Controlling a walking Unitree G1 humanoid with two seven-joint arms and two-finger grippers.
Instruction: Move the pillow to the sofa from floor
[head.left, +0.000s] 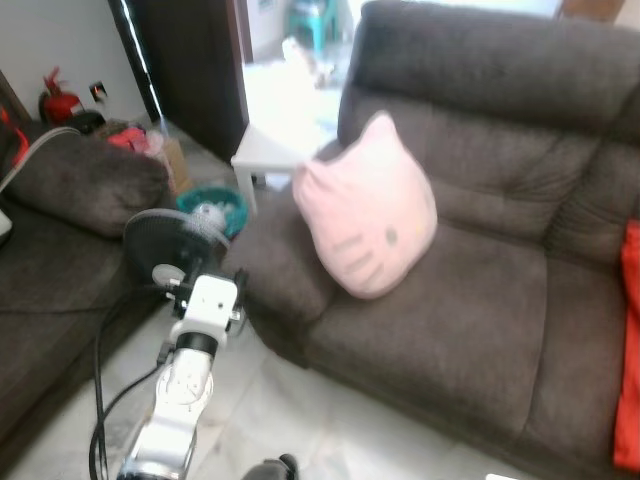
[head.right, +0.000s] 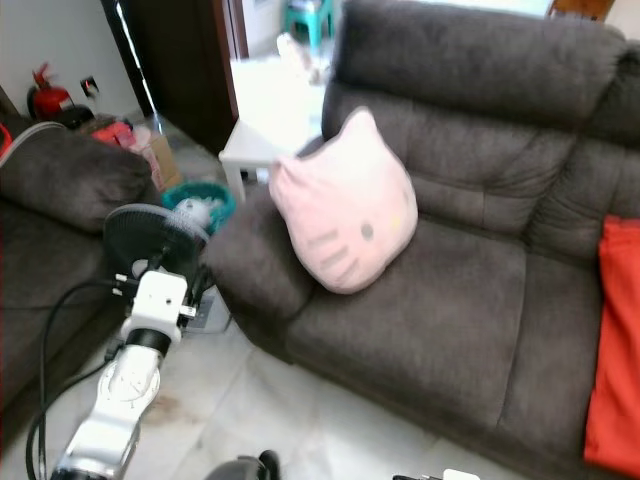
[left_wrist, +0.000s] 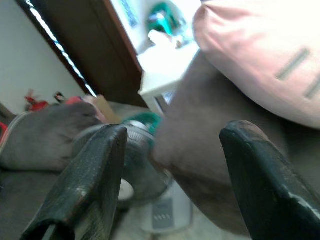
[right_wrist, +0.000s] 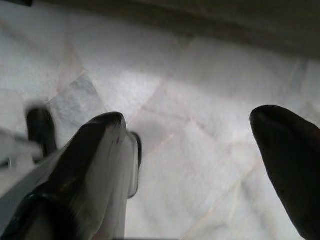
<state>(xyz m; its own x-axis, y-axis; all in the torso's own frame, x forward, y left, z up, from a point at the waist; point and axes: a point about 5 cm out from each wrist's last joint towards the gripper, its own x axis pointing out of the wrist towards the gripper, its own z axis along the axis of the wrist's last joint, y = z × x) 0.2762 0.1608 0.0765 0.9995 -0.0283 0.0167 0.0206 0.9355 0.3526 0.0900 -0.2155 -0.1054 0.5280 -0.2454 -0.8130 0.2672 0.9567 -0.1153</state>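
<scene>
Pillow (head.left: 367, 210): 1, pink, on sofa (head.left: 480, 330), beyond my left gripper (left_wrist: 170, 185).
Grippers: 2, both wide open, empty; right gripper (right_wrist: 200, 165) over floor (right_wrist: 175, 85).

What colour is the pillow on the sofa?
Pale pink pillow with a cat face, clearest in the right eye view.

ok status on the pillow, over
Left gripper open, empty, raised near the sofa arm. Right gripper open over bare floor. Pink pillow on sofa seat, leaning on backrest. Nothing in the way.

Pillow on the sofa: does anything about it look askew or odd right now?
The pink pillow is on the dark sofa, tilted against the backrest beside the armrest, not lying flat. The left gripper is open and apart from it. Nothing looks spilled or damaged.
</scene>
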